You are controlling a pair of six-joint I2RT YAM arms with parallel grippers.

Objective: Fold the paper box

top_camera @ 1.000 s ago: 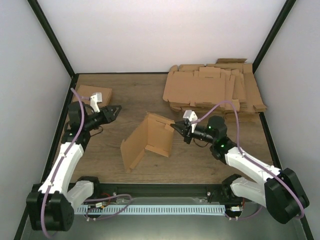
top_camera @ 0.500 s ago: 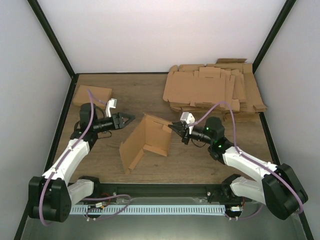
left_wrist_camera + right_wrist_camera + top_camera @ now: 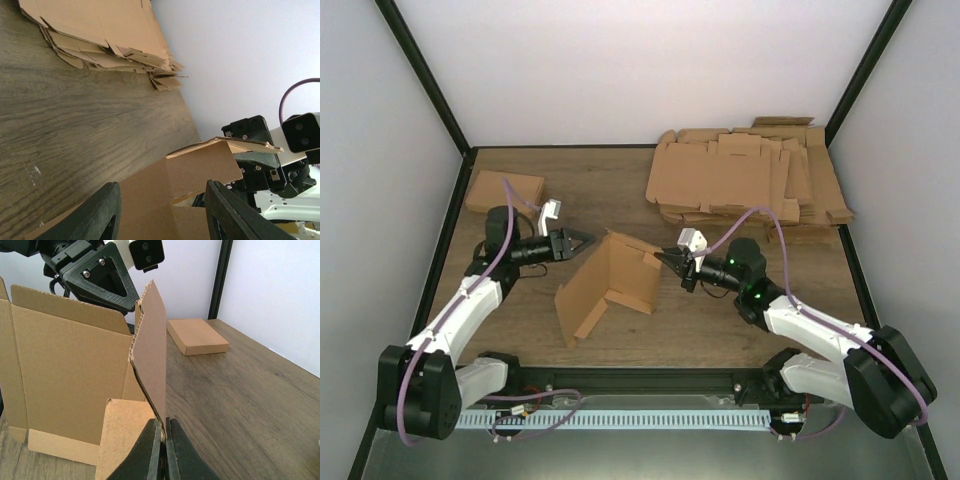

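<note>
Two panels of the half-folded paper box stand upright as a corner in the middle of the bench. My right fingers pinch the edge of its side flap. My left fingers are about half open near the box's top edge, holding nothing. Flat cardboard blanks lie stacked at the far right.

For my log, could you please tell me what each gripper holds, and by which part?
The right gripper pinches the cardboard box by the edge of a side flap. The left gripper is open, holding nothing.
</note>
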